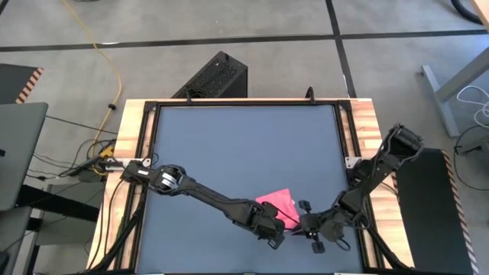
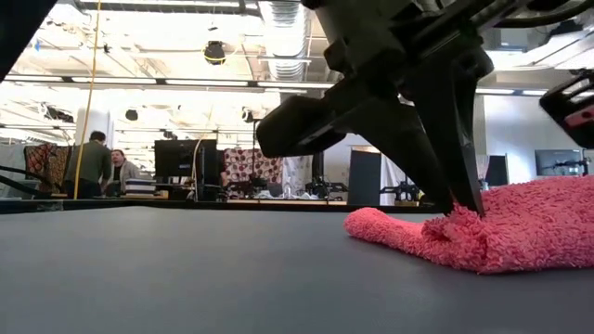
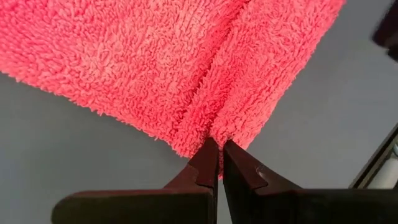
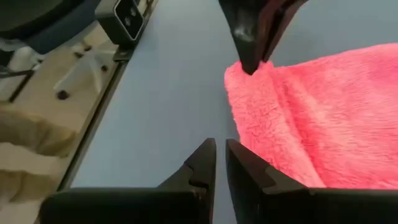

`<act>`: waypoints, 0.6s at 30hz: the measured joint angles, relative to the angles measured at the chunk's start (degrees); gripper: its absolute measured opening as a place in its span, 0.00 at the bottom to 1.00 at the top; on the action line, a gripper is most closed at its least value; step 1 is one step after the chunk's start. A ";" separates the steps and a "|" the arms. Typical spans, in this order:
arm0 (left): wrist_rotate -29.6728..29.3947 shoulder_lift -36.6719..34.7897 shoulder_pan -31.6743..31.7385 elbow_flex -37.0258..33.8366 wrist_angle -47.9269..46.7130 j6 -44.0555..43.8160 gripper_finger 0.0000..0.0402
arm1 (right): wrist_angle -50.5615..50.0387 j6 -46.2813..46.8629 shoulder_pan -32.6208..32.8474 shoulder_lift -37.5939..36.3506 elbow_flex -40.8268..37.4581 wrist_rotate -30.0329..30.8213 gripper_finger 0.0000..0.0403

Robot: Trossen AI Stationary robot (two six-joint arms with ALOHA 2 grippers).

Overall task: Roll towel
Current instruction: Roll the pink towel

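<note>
The pink towel (image 1: 276,203) lay near the table's front edge, its edge pinched by the left gripper (image 3: 219,163). The right gripper (image 4: 220,163) hovered beside it, fingers narrowly apart, empty. Rolling seemed barely begun; next, turn that edge over.

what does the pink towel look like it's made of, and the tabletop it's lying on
Towel: looks like soft terry or microfibre cloth; its surface is a dense, fuzzy pile of short loops, matte, and it bunches where the left gripper pinches its edge.

Tabletop: a smooth, flat, dark grey sheet with a dull finish and no grain or texture showing. Whether that is a mat, laminate or painted board cannot be told.
</note>
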 joint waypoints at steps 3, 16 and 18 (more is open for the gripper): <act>0.65 0.00 0.25 0.00 0.02 0.09 0.00 | -0.08 -0.11 -1.09 0.07 0.00 -2.19 0.22; 2.17 0.00 0.60 0.00 0.24 -0.36 0.00 | -6.93 -9.18 -3.68 0.07 -0.22 1.23 0.41; 2.17 0.00 0.59 0.00 0.26 -0.41 0.00 | -7.36 -9.60 -4.48 0.07 -0.35 1.28 0.41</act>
